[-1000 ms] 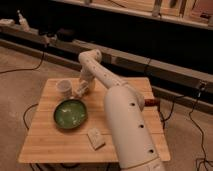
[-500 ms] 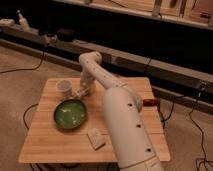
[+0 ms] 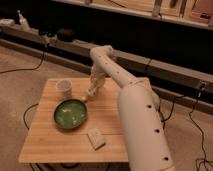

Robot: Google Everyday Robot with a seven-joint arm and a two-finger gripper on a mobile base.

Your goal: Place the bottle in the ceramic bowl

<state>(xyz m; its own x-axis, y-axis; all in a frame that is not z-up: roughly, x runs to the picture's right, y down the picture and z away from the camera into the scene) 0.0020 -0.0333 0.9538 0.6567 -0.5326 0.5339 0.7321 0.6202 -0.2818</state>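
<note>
Pale wood with a fine grain makes up the square tabletop [image 3: 107, 112], which carries a few things. The ceramic bowl [image 3: 70, 114] sits left of centre, round, shallow and glossy green with a darker rim. Just behind it, apart from the rim, stands a small white cup [image 3: 64, 88], and in front of the bowl to its right lies a flat white box [image 3: 96, 138], turned at a slant. The robot's smooth white arm reaches down from the right, and its end effector [image 3: 89, 96] hangs just above the bowl's far right rim. The bottle cannot be made out, so its long axis and heading cannot be told; the end effector is closing.
</note>
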